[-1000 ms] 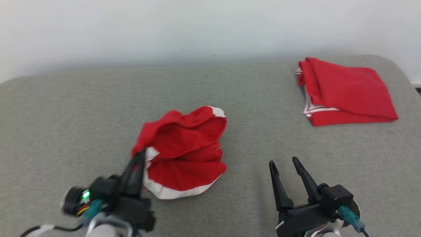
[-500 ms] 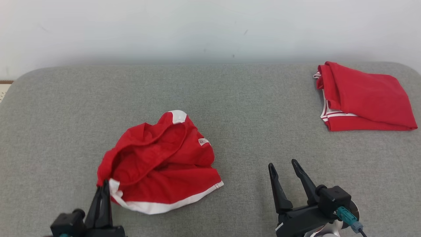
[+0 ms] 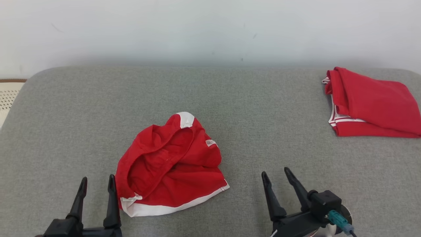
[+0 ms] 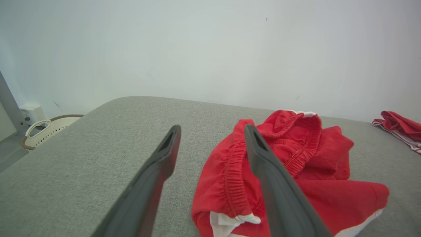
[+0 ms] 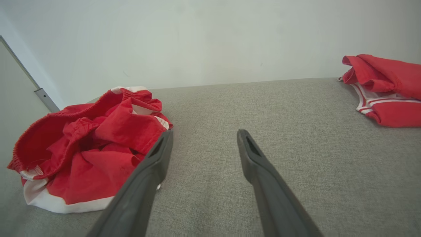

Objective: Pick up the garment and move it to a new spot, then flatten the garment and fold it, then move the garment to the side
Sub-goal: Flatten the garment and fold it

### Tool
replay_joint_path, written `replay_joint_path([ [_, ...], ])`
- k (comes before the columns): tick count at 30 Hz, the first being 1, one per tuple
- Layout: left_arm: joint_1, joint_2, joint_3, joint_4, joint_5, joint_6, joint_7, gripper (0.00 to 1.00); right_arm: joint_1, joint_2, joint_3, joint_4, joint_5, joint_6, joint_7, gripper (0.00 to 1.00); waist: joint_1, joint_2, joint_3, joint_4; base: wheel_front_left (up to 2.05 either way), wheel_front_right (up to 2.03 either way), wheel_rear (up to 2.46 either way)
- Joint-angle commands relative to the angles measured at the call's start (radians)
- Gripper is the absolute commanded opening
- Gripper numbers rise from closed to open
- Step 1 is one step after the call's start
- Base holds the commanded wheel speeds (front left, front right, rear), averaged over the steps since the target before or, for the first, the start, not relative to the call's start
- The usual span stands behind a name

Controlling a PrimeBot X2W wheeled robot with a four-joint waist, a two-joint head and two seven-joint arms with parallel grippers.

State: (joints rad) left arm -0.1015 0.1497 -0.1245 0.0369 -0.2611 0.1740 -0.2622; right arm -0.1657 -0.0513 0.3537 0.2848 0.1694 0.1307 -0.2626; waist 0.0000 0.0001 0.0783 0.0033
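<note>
The garment (image 3: 171, 166), red shorts with white trim and an elastic waistband, lies crumpled on the grey cushion (image 3: 210, 98), left of centre. My left gripper (image 3: 97, 180) stands open just left of its near-left corner, nothing between the fingers. In the left wrist view the garment (image 4: 296, 171) bunches up behind and right of the right finger (image 4: 273, 177), apart from the left one. My right gripper (image 3: 275, 173) is open over bare cushion to the garment's right. The right wrist view has the garment (image 5: 88, 151) at the left, beside the left finger (image 5: 148, 174).
A second red garment with white stripes (image 3: 371, 103) lies folded at the far right of the cushion, also seen as folded cloth (image 5: 384, 89) in the right wrist view. A pale wall rises behind. A cream basket (image 4: 49, 130) sits off the cushion's left end.
My left gripper has let go of the garment's corner and opened; it was shut on it before. The garment has settled onto the cushion. The head camera has shifted, so the whole scene sits differently.
</note>
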Motion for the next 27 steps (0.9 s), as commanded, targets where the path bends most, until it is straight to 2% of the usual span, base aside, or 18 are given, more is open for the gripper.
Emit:
replay_joint_path([
  [1, 0.028, -0.006, 0.009, -0.029, 0.029, -0.003, -0.004, 1.00, 0.013, -0.002, 0.016, 0.011, 0.012, 0.000, 0.007, 1.00, 0.0000, -0.0001, -0.012, 0.012, 0.00, 0.00, 0.00],
  [7, 0.053, -0.020, 0.028, -0.077, 0.084, 0.016, -0.004, 1.00, 0.010, -0.016, 0.063, 0.039, 0.041, 0.000, 0.027, 1.00, 0.0000, -0.0001, -0.027, 0.034, 0.00, 0.00, 0.00],
  [12, 0.073, -0.034, 0.061, -0.069, 0.096, 0.021, -0.004, 1.00, -0.022, -0.049, 0.160, 0.082, 0.074, 0.000, 0.074, 1.00, 0.0000, -0.0001, -0.036, 0.061, 0.00, 0.00, 0.00],
  [22, 0.077, -0.052, 0.078, -0.048, 0.106, -0.009, -0.004, 1.00, -0.157, -0.106, 0.305, 0.247, 0.113, 0.000, 0.120, 1.00, 0.0000, -0.0001, -0.041, 0.133, 0.00, 0.00, 0.00],
  [27, 0.071, -0.064, 0.075, -0.042, 0.109, -0.022, -0.004, 1.00, -0.231, -0.116, 0.356, 0.359, 0.142, 0.000, 0.102, 1.00, 0.0000, -0.0001, -0.034, 0.173, 0.00, 0.00, 0.00],
])
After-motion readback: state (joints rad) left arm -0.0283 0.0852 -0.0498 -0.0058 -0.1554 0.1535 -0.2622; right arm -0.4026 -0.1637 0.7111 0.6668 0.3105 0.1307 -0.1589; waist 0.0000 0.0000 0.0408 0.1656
